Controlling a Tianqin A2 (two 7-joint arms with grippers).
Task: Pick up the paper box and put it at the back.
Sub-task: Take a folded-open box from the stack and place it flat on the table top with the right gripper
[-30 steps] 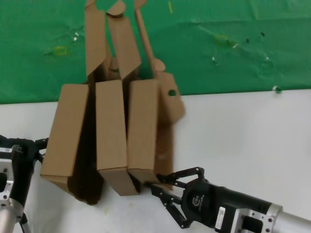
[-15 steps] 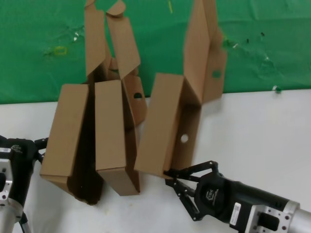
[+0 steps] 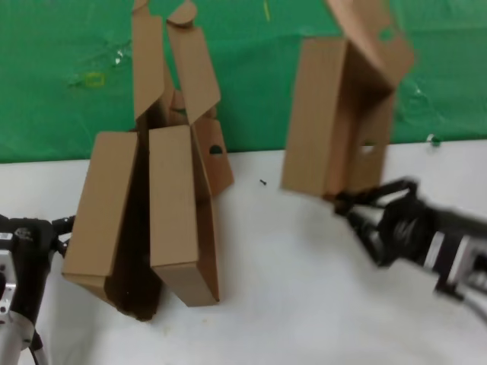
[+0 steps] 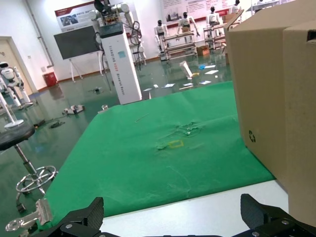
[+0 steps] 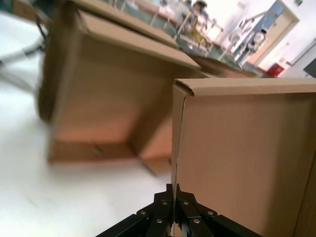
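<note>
The right gripper (image 3: 346, 204) is clamped on the paper box's (image 3: 323, 125) lower edge, holding it apparently clear of the desk (image 3: 304, 304), over the cloth's border. The left gripper (image 4: 170, 224), jaws spread apart, waits at eight o'clock beside two other boxes (image 3: 144, 205).

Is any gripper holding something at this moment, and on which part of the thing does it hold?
The right gripper is shut on the paper box, pinching the lower edge of one thin wall. The left gripper is open and holds nothing.

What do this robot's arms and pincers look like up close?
The right gripper is black, with thin linked metal fingers, a round black wrist and a silver-grey arm segment bearing a small white label. The left gripper is likewise black on a silver-grey arm; its wrist view shows two blunt black fingertips.
</note>
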